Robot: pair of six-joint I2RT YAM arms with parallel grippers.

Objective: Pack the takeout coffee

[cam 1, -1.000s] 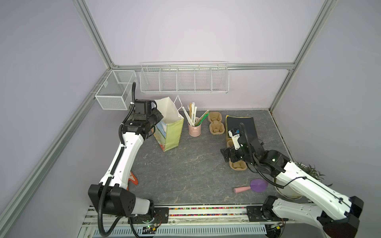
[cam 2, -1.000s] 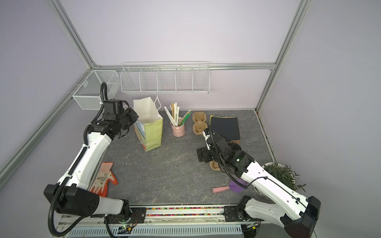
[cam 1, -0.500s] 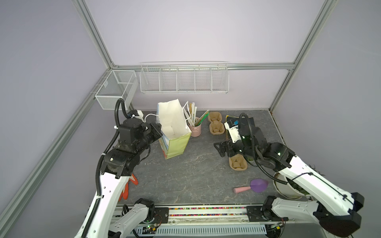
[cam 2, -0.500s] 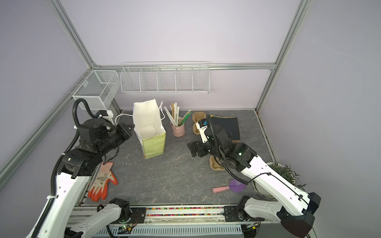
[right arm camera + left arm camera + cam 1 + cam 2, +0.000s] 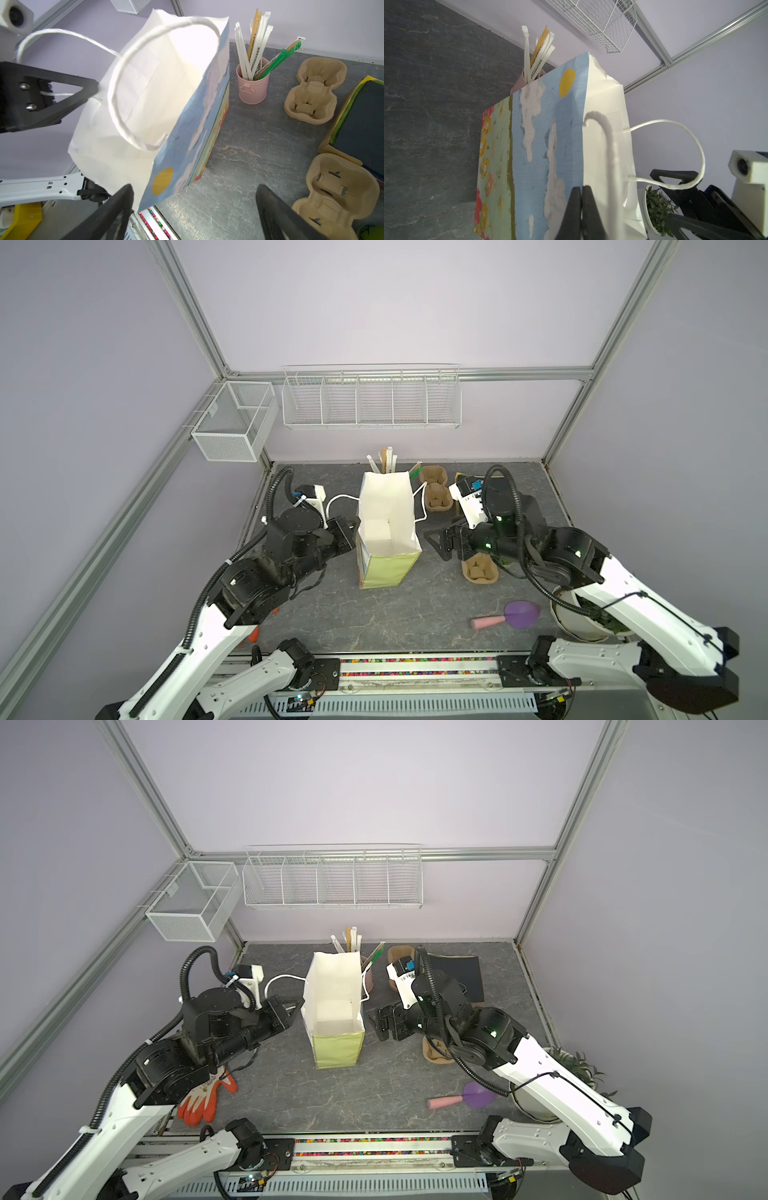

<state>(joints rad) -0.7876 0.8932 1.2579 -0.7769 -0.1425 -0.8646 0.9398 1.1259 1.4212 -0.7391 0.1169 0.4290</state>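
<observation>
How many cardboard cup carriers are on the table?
2. One carrier lies beside the pink bucket; the other carrier lies beside the dark box. The bag may hide more.

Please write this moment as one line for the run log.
left gripper shut on bag rim | right gripper open beside bag | bag upright, open, looks empty | coffee cup not in view

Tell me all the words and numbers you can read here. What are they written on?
No text here can be read for sure.
The straw wrappers in the pink bucket: small dark print, too small to read.
The white camera mount on the right arm: dark marks, too blurred to read.
The paper bag: only pictures, with no words showing.
</observation>
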